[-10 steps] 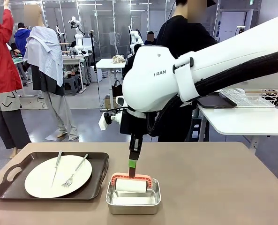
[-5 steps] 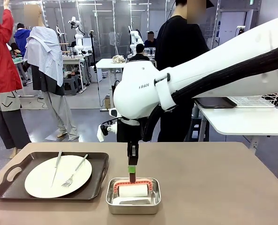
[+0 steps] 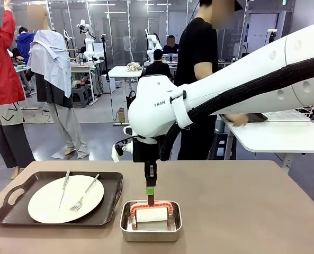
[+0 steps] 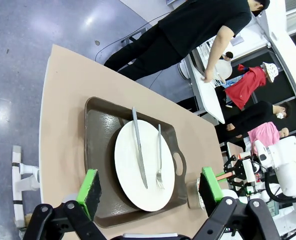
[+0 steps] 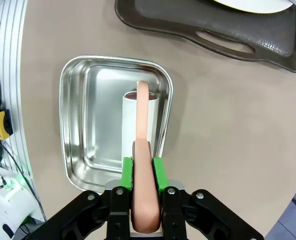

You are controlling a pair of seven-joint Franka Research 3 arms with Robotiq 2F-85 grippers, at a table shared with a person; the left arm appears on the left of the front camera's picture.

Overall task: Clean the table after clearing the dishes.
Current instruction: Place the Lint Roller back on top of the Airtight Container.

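Note:
On the beige table [image 3: 241,201] a white plate [image 3: 65,198] with a knife [image 3: 64,188] and a fork [image 3: 85,194] lies on a dark tray [image 3: 112,182] at the left. My right gripper [image 3: 150,194] points straight down, shut on the pink handle of a lint roller [image 3: 150,214] whose white roll sits inside a steel pan [image 3: 126,227]. In the right wrist view the right gripper [image 5: 143,167] clamps that handle above the roll [image 5: 130,120] and the pan [image 5: 83,100]. My left gripper [image 4: 150,185] hovers open off to the side of the plate [image 4: 128,160] and tray [image 4: 100,130].
A person stands behind the table's far edge at a white side table [image 3: 273,137], one hand on a dark tray [image 3: 252,117] there. The tray's handle end [image 5: 227,37] lies close beside the pan. Bare tabletop stretches right of the pan.
My right arm has lowered the roller deeper into the pan, tipping it more upright. The person has turned to the side table and put a hand on the tray there.

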